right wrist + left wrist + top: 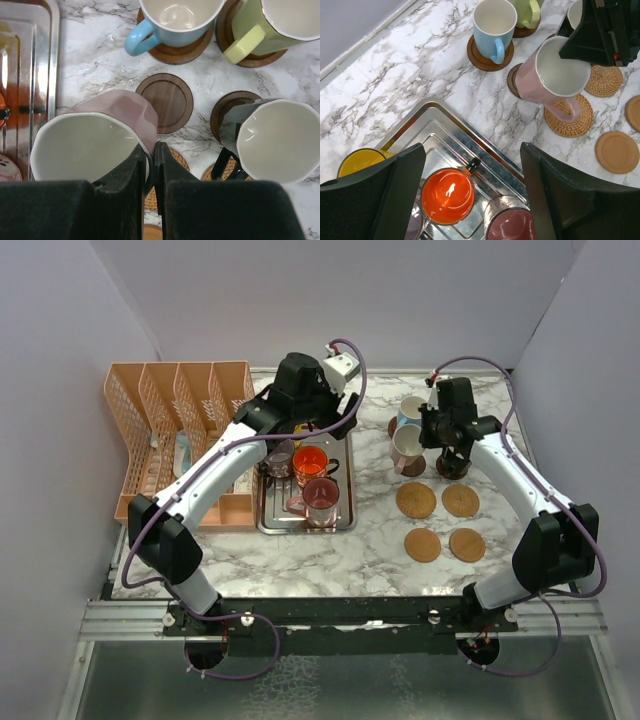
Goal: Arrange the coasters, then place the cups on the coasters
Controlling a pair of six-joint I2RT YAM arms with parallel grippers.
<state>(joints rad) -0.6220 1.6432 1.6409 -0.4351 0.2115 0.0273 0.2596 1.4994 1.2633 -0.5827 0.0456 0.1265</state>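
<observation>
My right gripper point(152, 160) is shut on the rim of the pink-white cup point(90, 145), which hangs tilted beside an empty dark coaster point(165, 102). The light blue cup point(175, 20), light green cup point(270, 25) and black cup point(280, 140) each stand on a dark coaster. My left gripper point(472, 147) is open above the steel tray point(440, 125), with nothing between its fingers. Below it stand the orange cup point(447, 195), maroon cup point(512, 225) and yellow cup point(360, 161). The purple cup point(280, 458) stands in the tray too. Several bare coasters point(416, 500) lie at the front right.
An orange slotted rack point(170, 430) stands at the left, against the tray's point(270, 520) side. Purple walls close in the table at the back and on both sides. The two arms' wrists are close together over the table's middle back.
</observation>
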